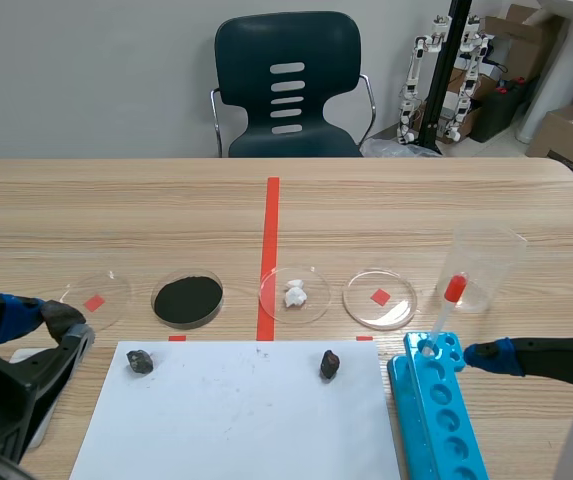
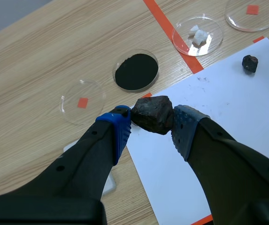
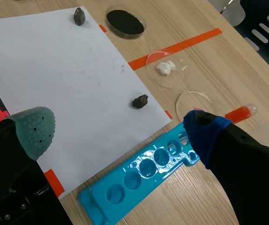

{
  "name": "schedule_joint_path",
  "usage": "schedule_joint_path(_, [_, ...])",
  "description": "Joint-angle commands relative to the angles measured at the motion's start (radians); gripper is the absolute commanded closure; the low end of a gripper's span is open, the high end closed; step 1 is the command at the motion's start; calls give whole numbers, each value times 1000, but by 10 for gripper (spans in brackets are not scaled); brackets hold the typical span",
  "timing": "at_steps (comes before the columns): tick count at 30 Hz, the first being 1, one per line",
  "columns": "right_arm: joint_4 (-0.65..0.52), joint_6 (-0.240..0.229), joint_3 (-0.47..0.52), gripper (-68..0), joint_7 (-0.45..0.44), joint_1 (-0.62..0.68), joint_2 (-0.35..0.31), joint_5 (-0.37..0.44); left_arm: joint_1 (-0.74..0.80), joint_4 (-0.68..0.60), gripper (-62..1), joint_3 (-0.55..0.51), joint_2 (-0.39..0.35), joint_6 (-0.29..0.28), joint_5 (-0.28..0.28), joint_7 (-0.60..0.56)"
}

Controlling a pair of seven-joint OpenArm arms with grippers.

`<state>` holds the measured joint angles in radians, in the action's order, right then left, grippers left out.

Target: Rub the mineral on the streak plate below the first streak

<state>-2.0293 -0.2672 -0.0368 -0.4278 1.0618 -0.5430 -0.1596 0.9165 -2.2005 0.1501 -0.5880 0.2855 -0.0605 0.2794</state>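
Note:
My left gripper (image 2: 152,123) is shut on a dark, rough mineral (image 2: 153,114), held by the left edge of the white sheet (image 2: 228,122). The white streak plate (image 2: 71,146) lies under the left fingers and is mostly hidden; I see no streak on it. In the scene view the same gripper (image 1: 54,320) hangs over the plate (image 1: 24,354) at the left table edge. My right gripper (image 3: 118,131) is open and holds nothing, above the blue tube rack (image 3: 143,173); in the scene view it (image 1: 486,356) sits beside the rack (image 1: 436,410).
Two small dark stones (image 1: 140,361) (image 1: 330,364) lie on the white sheet (image 1: 236,420). Behind it stand several petri dishes: empty (image 1: 96,298), black powder (image 1: 187,298), white lumps (image 1: 295,294), empty (image 1: 380,298). A red-bulbed dropper (image 1: 449,300) stands in the rack, with a clear cup (image 1: 486,265) behind.

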Motion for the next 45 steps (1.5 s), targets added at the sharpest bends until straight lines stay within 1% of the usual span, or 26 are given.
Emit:
schedule_joint_path(1, [-27,5,3,-569,-15,-1,0,10,-3,-7,-175,6,-8,3,2,-18])
schedule_joint_path(14, [-27,5,3,-569,-15,-1,0,10,-5,-6,-175,6,-8,3,-7,-22])
schedule_joint_path(16, [-27,5,3,-569,-15,-1,0,10,-5,-6,-175,6,-8,2,-17,-29])
schedule_joint_path(20, [-27,5,3,-569,-15,-1,0,10,-5,-5,-176,6,-8,-1,-71,-98])
schedule_joint_path(22, [-27,5,3,-569,-15,-1,0,10,-5,-4,-176,6,-8,-31,-90,-143])
schedule_joint_path(27, [-27,5,3,-569,-15,-1,0,10,-5,38,-178,5,-2,-138,-114,-284])
schedule_joint_path(31, [-27,5,3,-569,-15,-1,0,10,-5,96,-178,-16,44,-212,-126,-346])
schedule_joint_path(33, [-27,5,3,-569,-15,-1,0,10,-6,123,-178,-38,76,-266,-132,-372])
schedule_joint_path(37, [-27,5,3,-569,-15,-1,0,10,-5,164,-178,-94,129,-392,-131,-420])
schedule_joint_path(39, [-27,5,3,-569,-15,-1,0,10,-6,179,-178,-130,151,-450,-135,-422])
schedule_joint_path(42, [-27,5,3,-569,-15,-1,0,10,-6,204,-178,-189,178,-523,-148,-422])
schedule_joint_path(45, [-27,5,3,-569,-15,-1,0,10,-30,241,-178,-236,195,-578,-182,-411])
